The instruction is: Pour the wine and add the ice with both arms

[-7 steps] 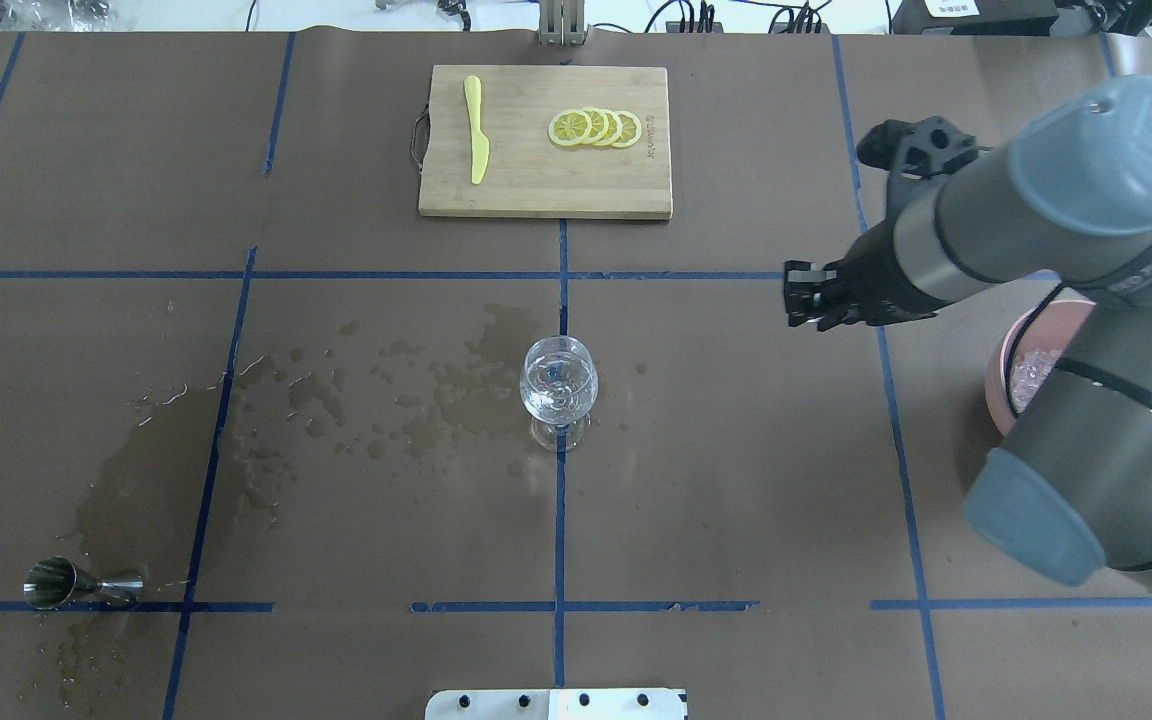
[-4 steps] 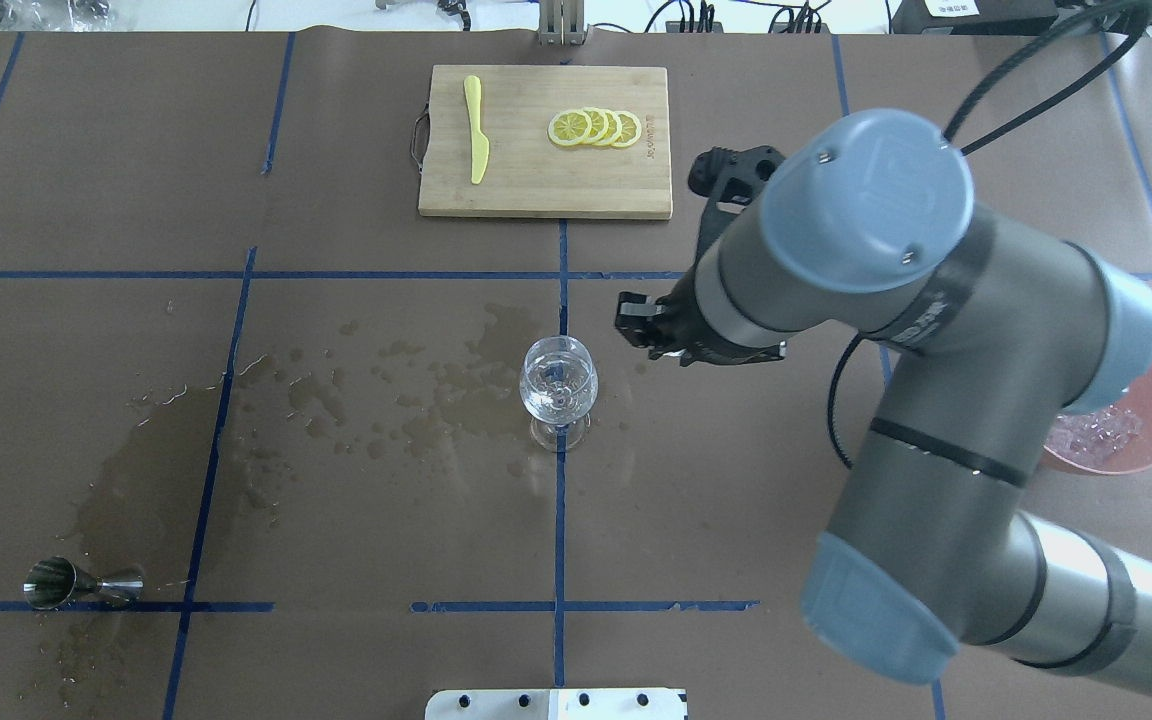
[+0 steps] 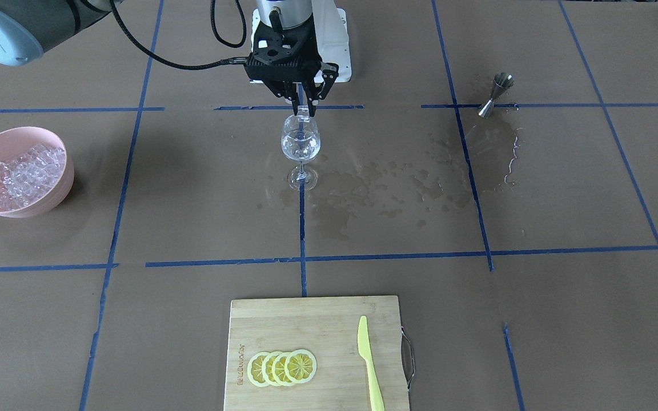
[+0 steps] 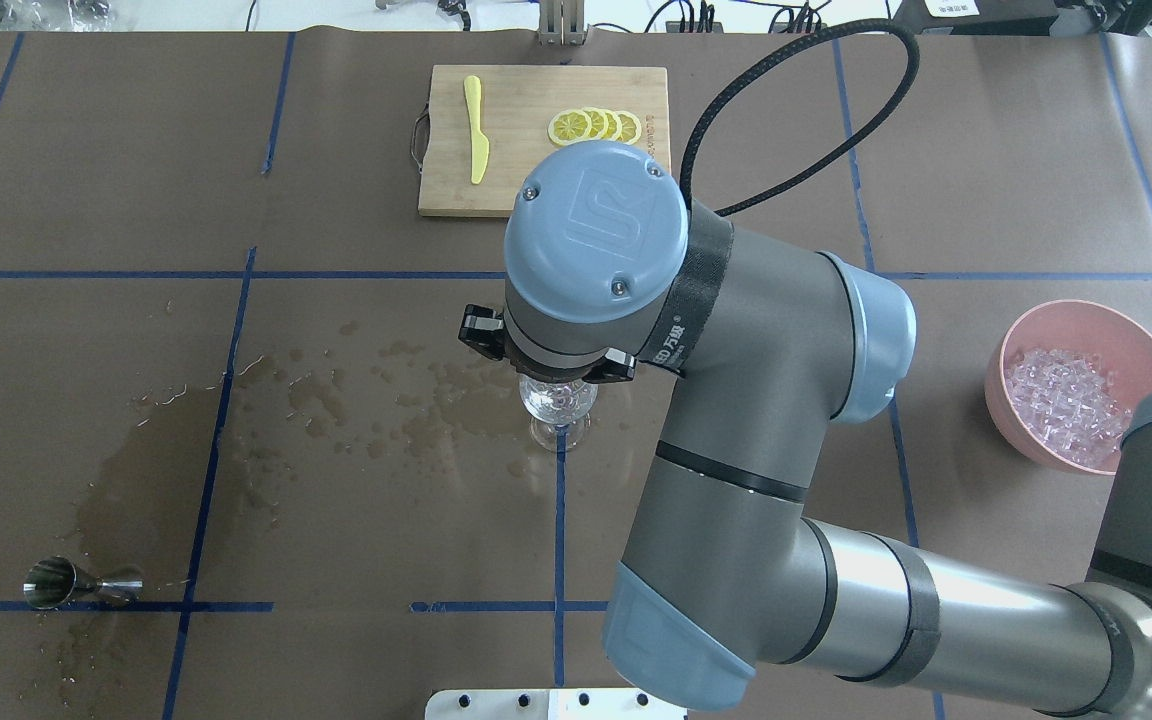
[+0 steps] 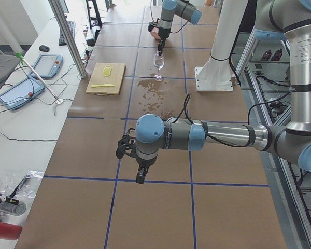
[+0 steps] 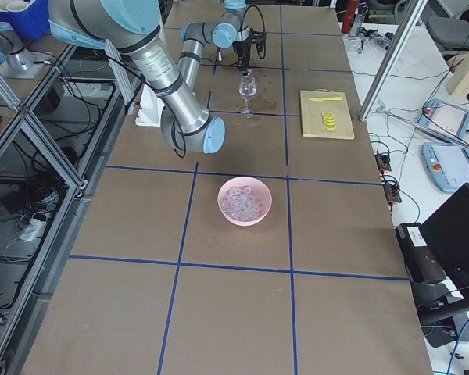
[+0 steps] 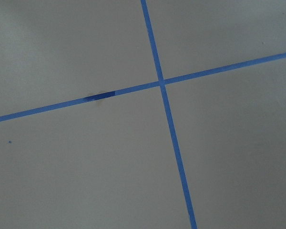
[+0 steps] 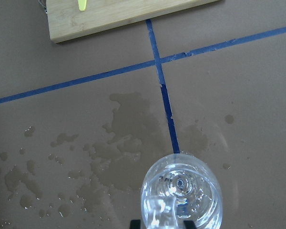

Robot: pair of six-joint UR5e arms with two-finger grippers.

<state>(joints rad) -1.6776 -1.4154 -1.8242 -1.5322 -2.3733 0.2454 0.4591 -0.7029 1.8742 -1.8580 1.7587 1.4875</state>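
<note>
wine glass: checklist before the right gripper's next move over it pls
1. Right gripper above the wine glass mouth: ok, in the front and right wrist views.
2. Ice cube between its fingers: ok, a clear cube shows there.
3. Glass upright on the table: ok.
4. Wine in the glass: ok, a small amount.
5. Left gripper far from the glass: ok; open or shut: cannot tell.
6. Ice in the pink bowl: ok.

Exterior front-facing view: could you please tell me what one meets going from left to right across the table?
Pink bowl of small clear ice cubes, clear stemmed wine glass, yellow plastic knife, small silver metal jigger.
</note>
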